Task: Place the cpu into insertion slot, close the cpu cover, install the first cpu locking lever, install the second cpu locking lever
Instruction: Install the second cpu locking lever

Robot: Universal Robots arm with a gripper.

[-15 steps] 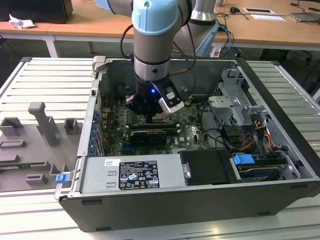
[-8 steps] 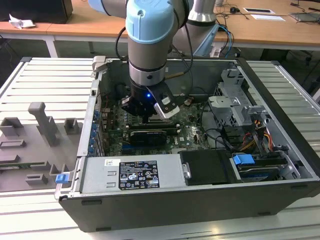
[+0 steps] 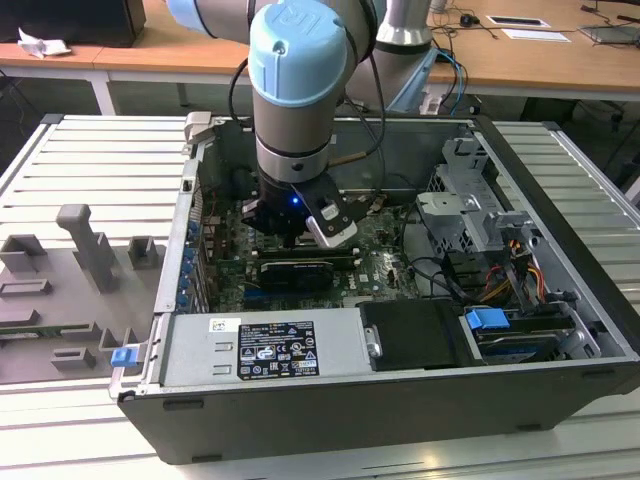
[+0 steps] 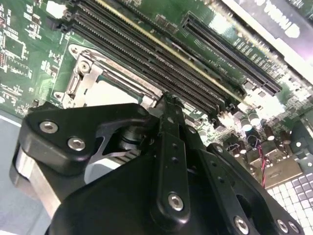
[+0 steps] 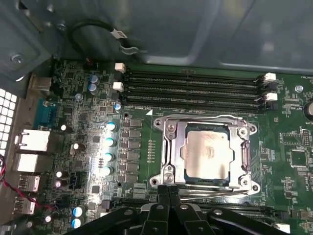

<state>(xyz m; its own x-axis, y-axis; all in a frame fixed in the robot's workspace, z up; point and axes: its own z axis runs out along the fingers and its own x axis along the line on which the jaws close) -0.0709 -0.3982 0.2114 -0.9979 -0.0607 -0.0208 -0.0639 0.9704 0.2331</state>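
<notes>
Hovering my black gripper [image 5: 168,192], fingers pressed together, beside the silver frame cover [image 5: 205,128] closed over the pale square cpu [image 5: 208,155], I risk scraping nearby memory slots [image 5: 193,88].

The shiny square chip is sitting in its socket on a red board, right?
Not quite. The chip does sit in its socket, with the metal cover framing it, but the board is green, not red. The first wrist view shows this, with the gripper at the socket's edge.

The arm [image 3: 300,80] points straight down, hand [image 5: 168,193] fingers pressed together.
</notes>
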